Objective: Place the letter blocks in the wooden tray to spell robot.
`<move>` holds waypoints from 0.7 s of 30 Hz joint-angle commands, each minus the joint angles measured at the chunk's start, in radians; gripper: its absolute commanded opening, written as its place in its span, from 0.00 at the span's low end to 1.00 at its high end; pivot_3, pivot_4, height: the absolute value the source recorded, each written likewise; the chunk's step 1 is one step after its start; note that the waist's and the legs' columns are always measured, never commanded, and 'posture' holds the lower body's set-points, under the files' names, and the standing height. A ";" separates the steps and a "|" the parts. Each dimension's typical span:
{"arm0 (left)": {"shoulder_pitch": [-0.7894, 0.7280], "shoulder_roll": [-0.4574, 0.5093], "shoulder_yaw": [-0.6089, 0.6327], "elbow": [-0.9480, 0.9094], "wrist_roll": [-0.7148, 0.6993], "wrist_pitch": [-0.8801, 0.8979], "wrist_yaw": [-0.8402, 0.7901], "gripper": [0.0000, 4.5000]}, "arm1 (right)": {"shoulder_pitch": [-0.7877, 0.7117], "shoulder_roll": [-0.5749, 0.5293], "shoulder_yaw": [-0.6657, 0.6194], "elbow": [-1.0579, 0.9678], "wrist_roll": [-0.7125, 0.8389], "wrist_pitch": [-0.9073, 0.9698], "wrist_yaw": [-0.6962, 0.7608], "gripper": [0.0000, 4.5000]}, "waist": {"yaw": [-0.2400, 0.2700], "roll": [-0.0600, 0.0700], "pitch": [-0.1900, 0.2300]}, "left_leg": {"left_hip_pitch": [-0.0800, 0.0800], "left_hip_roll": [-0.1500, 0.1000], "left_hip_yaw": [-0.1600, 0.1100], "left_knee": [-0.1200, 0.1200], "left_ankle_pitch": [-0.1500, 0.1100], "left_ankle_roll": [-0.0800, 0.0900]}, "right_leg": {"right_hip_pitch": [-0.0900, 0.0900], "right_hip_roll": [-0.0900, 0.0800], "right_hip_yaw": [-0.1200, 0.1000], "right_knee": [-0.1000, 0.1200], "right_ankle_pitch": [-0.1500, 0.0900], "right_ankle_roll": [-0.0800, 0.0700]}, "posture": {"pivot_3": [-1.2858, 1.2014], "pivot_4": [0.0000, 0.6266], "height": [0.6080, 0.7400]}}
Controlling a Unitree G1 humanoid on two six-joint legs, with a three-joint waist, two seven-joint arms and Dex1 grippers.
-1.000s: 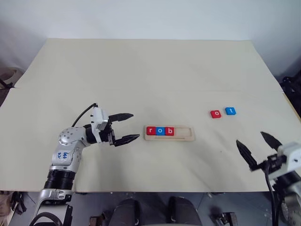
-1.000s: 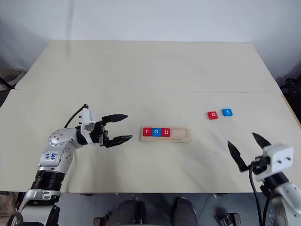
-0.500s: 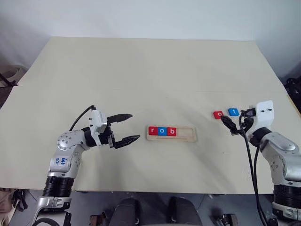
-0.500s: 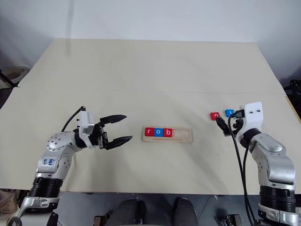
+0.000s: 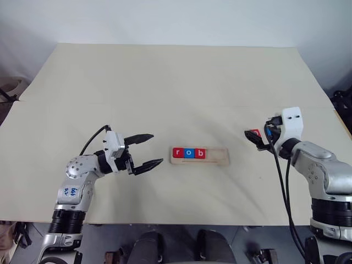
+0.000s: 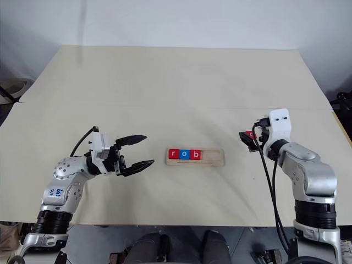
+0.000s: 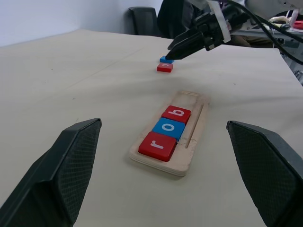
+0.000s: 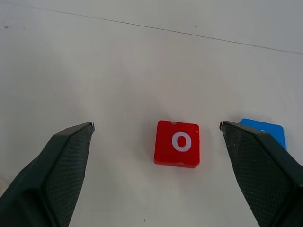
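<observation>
Right gripper [image 8: 156,137] now over red o block [image 8: 177,143], fingers spread, left gripper [image 5: 151,149] fingers spread, beige table [image 5: 165,82].

Desk [image 5: 165,82]: covered by a matt, cream sheet, smooth, with a faint crease line across it. Tray [image 7: 191,142]: pale unfinished wood, matt, with soft rounded edges and a shallow groove. Blocks in the tray [image 7: 166,134]: red and blue, smooth with a slight satin sheen, white printed letters. Loose red block [image 8: 177,143]: the same satin finish, rounded corners; blue block [image 8: 265,131] beside it alike. Fingers [image 8: 57,175] of the right tool [image 8: 156,189]: black, matt, with a fine cross-hatched grip texture. Left tool [image 5: 144,149]: fingers alike, on a glossy white plastic housing; arm [image 5: 77,176] of brushed silver metal.
</observation>
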 commanded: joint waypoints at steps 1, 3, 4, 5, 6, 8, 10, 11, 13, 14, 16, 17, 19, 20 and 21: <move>0.000 0.001 0.006 -0.037 0.001 -0.022 0.004 1.00 | -0.032 0.011 0.016 0.066 -0.050 -0.032 -0.039 0.99 | -0.001 0.000 0.000 | 0.000 0.000 0.000 0.000 0.000 0.000 | 0.000 0.000 0.000 0.000 0.000 0.000 | 0.52 0.24 1.00; 0.002 0.002 0.006 -0.043 0.000 -0.022 0.007 1.00 | -0.046 0.015 0.022 0.108 -0.070 -0.050 -0.051 0.99 | 0.000 0.000 0.000 | 0.000 0.000 0.000 0.000 0.000 0.000 | 0.000 0.000 0.000 0.000 0.000 0.000 | 0.52 0.24 1.00; 0.002 0.003 0.007 -0.044 0.000 -0.022 0.009 1.00 | -0.052 0.019 0.022 0.124 -0.076 -0.057 -0.056 0.99 | -0.001 0.000 0.000 | 0.000 0.000 0.000 0.000 0.000 0.000 | 0.000 0.000 0.000 0.000 0.000 0.000 | 0.52 0.24 1.00; 0.002 0.004 0.008 -0.045 -0.001 -0.022 0.010 1.00 | -0.057 0.022 0.024 0.138 -0.080 -0.064 -0.057 0.99 | -0.002 0.000 0.000 | 0.000 0.000 0.000 0.000 0.000 0.000 | 0.000 0.000 0.000 0.000 0.000 0.000 | 0.52 0.24 1.00; 0.002 0.005 0.009 -0.046 -0.001 -0.023 0.010 1.00 | -0.061 0.024 0.026 0.148 -0.084 -0.069 -0.056 0.99 | -0.003 0.000 0.000 | 0.000 0.000 0.000 0.000 0.000 0.000 | 0.000 0.000 0.000 0.000 0.000 0.000 | 0.52 0.24 1.00; 0.002 0.005 0.011 -0.047 -0.001 -0.024 0.014 1.00 | -0.068 0.034 0.028 0.168 -0.083 -0.069 -0.054 0.99 | -0.003 0.000 0.000 | 0.000 0.000 0.000 0.000 0.000 0.000 | 0.000 0.000 0.000 0.000 0.000 0.000 | 0.52 0.24 1.00; 0.002 0.005 0.011 -0.048 -0.001 -0.024 0.014 1.00 | -0.071 0.041 0.031 0.183 -0.084 -0.079 -0.048 0.99 | -0.003 0.000 0.000 | 0.000 0.000 0.000 0.000 0.000 0.000 | 0.000 0.000 0.000 0.000 0.000 0.000 | 0.52 0.24 1.00; 0.001 0.004 0.010 -0.048 -0.001 -0.024 0.016 1.00 | -0.073 0.045 0.033 0.190 -0.086 -0.086 -0.046 0.99 | -0.003 0.000 0.000 | 0.000 0.000 0.000 0.000 0.000 0.000 | 0.000 0.000 0.000 0.000 0.000 0.000 | 0.52 0.24 1.00; 0.001 0.003 0.008 -0.051 -0.001 -0.024 0.017 1.00 | -0.073 0.050 0.034 0.194 -0.088 -0.091 -0.045 0.87 | -0.004 0.000 0.000 | 0.000 0.000 0.000 0.000 0.000 0.000 | 0.000 0.000 0.000 0.000 0.000 0.000 | 0.52 0.24 1.00; 0.001 0.002 0.008 -0.052 -0.001 -0.024 0.018 1.00 | -0.072 0.053 0.035 0.193 -0.088 -0.093 -0.044 0.79 | -0.003 0.000 0.000 | 0.000 0.000 0.000 0.000 0.000 0.000 | 0.000 0.000 0.000 0.000 0.000 0.000 | 0.52 0.24 1.00; 0.001 0.002 0.007 -0.053 -0.002 -0.025 0.019 1.00 | -0.068 0.056 0.033 0.188 -0.088 -0.092 -0.043 0.64 | -0.003 0.000 0.000 | 0.000 0.000 0.000 0.000 0.000 0.000 | 0.000 0.000 0.000 0.000 0.000 0.000 | 0.52 0.24 1.00; 0.001 0.002 0.006 -0.053 -0.002 -0.025 0.018 1.00 | -0.066 0.058 0.032 0.186 -0.088 -0.093 -0.043 0.57 | -0.002 0.000 0.000 | 0.000 0.000 0.000 0.000 0.000 0.000 | 0.000 0.000 0.000 0.000 0.000 0.000 | 0.52 0.24 1.00; 0.001 0.003 0.005 -0.053 -0.002 -0.025 0.017 1.00 | -0.062 0.060 0.030 0.180 -0.088 -0.093 -0.045 0.42 | -0.001 0.000 0.000 | 0.000 0.000 0.000 0.000 0.000 0.000 | 0.000 0.000 0.000 0.000 0.000 0.000 | 0.52 0.24 1.00; 0.002 0.003 0.005 -0.053 -0.002 -0.025 0.015 1.00 | -0.058 0.061 0.028 0.174 -0.087 -0.091 -0.046 0.34 | -0.001 0.000 0.000 | 0.000 0.000 0.000 0.000 0.000 0.000 | 0.000 0.000 0.000 0.000 0.000 0.000 | 0.52 0.24 1.00; 0.000 0.004 0.005 -0.051 -0.003 -0.025 0.013 1.00 | -0.054 0.062 0.026 0.161 -0.084 -0.084 -0.048 0.32 | -0.001 0.000 0.000 | 0.000 0.000 0.000 0.000 0.000 0.000 | 0.000 0.000 0.000 0.000 0.000 0.000 | 0.52 0.24 1.00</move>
